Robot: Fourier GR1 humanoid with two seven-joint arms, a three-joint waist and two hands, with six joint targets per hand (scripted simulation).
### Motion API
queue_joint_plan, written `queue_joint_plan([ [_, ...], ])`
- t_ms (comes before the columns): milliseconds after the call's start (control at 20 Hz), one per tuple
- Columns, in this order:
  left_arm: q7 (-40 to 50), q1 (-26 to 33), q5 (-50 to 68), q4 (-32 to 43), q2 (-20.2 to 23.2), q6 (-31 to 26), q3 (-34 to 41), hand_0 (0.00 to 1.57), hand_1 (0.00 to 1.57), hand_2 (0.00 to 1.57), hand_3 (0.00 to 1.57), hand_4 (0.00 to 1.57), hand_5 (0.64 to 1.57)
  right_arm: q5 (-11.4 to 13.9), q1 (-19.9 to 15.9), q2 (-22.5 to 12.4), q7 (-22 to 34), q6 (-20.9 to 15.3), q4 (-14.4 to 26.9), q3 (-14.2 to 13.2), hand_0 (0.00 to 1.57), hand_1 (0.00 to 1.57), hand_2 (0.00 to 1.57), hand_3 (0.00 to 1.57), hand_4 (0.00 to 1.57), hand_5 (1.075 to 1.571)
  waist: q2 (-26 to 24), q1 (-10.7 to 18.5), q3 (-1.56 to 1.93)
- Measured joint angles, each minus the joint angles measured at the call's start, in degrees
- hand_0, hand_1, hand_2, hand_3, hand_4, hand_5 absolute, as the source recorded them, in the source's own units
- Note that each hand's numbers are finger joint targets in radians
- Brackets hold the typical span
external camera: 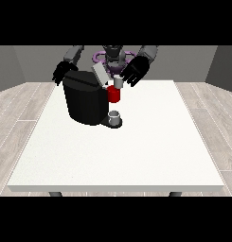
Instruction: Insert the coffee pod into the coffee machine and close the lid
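The hand at the view's right grasps the coffee pod just above the coffee machine's red holder, lid raised. Insertion seems underway; next comes lowering it squarely. The hand at the view's left hangs relaxed at the far left.

Worktop: large, white, dark legs under its near edge
Floor: pale grey wood planks
Walls: plain grey

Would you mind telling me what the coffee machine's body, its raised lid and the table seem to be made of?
The coffee machine body looks like matte black plastic: dark, with only faint highlights. Its lid, tilted up, looks like grey metal or painted plastic; the flat pale sheen leaves that open. The table top looks like white laminate or painted board, evenly matte.
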Motion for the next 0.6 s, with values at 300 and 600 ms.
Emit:
queue_joint_plan([
  [300, 0.4, -1.4, -0.5, 0.3, -0.2, -0.8, -0.1, 1.3, 1.3, 1.33, 1.23, 0.5, 1.571, -0.4, -0.4, -0.4, -1.0, 0.0, 0.4, -1.1, 0.0, 0.0, 0.0, 0.0, 0.52, 1.571, 1.3, 0.0, 0.01],
  [600, 1.3, -1.7, -1.2, 0.6, -2.1, -0.9, -0.7, 1.25, 1.25, 1.29, 1.21, 0.51, 1.571, -0.9, -0.8, -0.6, -0.3, -0.1, 0.7, -1.7, 0.0, 0.0, 0.0, 0.0, 0.5, 1.571, 0.9, 0.1, 0.01],
])
